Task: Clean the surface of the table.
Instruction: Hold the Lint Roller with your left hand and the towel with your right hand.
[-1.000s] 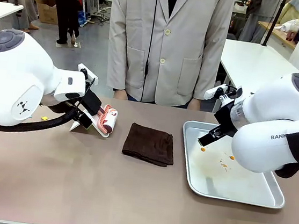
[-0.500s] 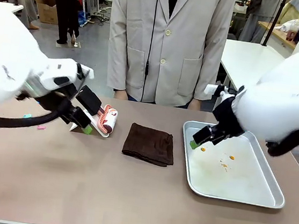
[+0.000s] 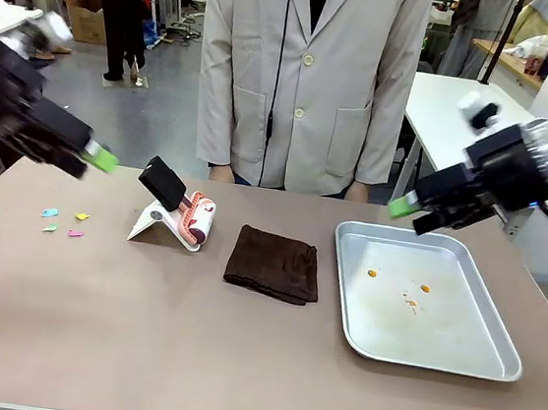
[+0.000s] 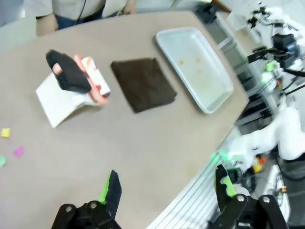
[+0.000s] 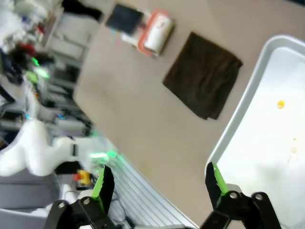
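Observation:
The taupe table (image 3: 188, 354) spans the front view. On its left part lie several small coloured paper scraps (image 3: 64, 222), which the left wrist view shows at its left edge (image 4: 18, 151). My left gripper (image 3: 91, 161) hovers open above the table's far left corner, empty, well left of the lint roller. My right gripper (image 3: 411, 217) hangs open and empty above the far edge of the tray. In the left wrist view my left gripper (image 4: 167, 188) spreads its fingers wide over the table (image 4: 143, 138). The right wrist view shows my right gripper (image 5: 158, 183) open high above the table (image 5: 157, 124).
A lint roller (image 3: 182, 216) rests on a white stand left of centre. A folded brown cloth (image 3: 274, 262) lies in the middle. A silver tray (image 3: 493, 369) with orange crumbs sits at the right. A person in a beige coat (image 3: 309, 71) stands at the far edge.
Both arms have pulled up and outward, the left away from the lint roller, the right off the tray. The coloured scraps now lie uncovered. Both grippers stayed open.

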`<state>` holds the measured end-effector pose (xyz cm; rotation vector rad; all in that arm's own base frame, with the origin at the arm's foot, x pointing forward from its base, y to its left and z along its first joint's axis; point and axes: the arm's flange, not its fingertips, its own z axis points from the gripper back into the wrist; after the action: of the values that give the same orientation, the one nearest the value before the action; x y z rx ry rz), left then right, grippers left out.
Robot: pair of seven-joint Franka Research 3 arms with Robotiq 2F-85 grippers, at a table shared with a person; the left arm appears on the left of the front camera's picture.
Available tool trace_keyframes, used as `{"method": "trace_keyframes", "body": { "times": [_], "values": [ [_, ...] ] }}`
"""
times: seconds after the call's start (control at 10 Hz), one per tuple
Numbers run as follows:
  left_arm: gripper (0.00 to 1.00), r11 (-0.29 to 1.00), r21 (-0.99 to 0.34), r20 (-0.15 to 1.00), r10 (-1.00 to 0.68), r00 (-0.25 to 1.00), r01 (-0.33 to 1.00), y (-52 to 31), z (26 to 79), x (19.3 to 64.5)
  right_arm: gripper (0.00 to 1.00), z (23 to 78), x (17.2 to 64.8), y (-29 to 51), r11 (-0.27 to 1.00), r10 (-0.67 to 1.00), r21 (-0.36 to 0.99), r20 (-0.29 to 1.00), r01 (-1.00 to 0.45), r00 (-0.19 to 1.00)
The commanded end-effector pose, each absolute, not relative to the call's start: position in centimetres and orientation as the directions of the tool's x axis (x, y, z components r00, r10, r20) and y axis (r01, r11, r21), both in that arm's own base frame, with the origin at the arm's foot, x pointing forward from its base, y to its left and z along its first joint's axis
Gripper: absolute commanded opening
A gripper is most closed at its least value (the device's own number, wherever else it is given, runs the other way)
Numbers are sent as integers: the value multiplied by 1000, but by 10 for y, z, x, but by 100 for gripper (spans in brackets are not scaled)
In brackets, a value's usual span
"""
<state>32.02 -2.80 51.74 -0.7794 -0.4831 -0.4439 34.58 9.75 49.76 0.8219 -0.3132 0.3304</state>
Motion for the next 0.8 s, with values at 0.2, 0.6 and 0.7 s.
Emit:
{"method": "trace_keyframes", "body": {
  "times": [0.2,0.6,0.7],
  "values": [
    [100,534,-704,599,93,795,468,99,476,272,100,459,305,-34,472,-155,840,377,-268,913],
    [100,481,-812,537,392,747,332,145,434,243,100,402,285,-131,336,-422,935,258,-115,869],
    [100,434,-837,522,447,726,334,150,424,238,100,391,281,-143,322,-449,942,235,-89,862]
  ]
}}
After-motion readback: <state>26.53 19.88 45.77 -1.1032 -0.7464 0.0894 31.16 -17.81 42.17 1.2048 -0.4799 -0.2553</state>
